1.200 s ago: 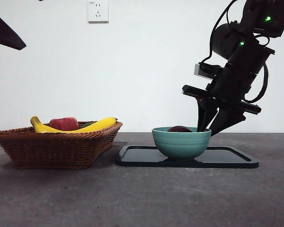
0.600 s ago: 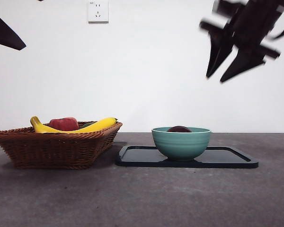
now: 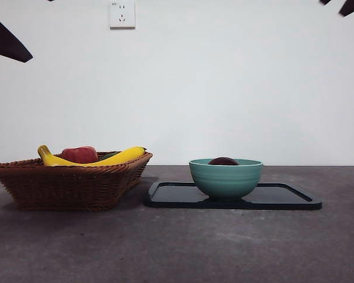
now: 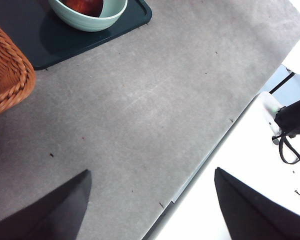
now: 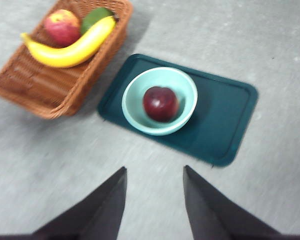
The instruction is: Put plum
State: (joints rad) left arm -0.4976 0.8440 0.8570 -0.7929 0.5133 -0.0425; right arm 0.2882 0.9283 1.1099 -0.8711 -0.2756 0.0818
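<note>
1. Basically, plum (image 5: pixel 160 103) sits inside the teal bowl (image 5: pixel 132 112), straight out ahead of my right gripper (image 5: pixel 154 192) and well below it; jaws apart, holding nothing.
2. Right arm is the nearer one. In the front view it shows only as black tips at a top corner. Left gripper (image 4: pixel 150 202) waits off to the side above the table edge, jaws spread wide, empty; the bowl is far out from it, at the edge of its view.
3. Plum is round, so no long axis to line up on. Any re-grasp would come straight down into the bowl's mouth.
4. Judgement: placement looks done, since the fruit rests at the bowl bottom with nothing touching it.
5. Materials: plum is glossy dark maroon with a smooth skin. Bowl is glazed, with faint ribbing on its outer wall (image 3: pixel 225 177). It stands on a dark, flat tray (image 5: pixel 225 120) with a raised lip and rounded corners.
6. Beside the tray: a brown woven wicker basket (image 5: pixel 37 87) holding a yellow banana (image 5: pixel 70 50), a red apple-like fruit (image 5: pixel 62 26) and something green. Table (image 4: pixel 140 115) is matte grey and slightly mottled.
</note>
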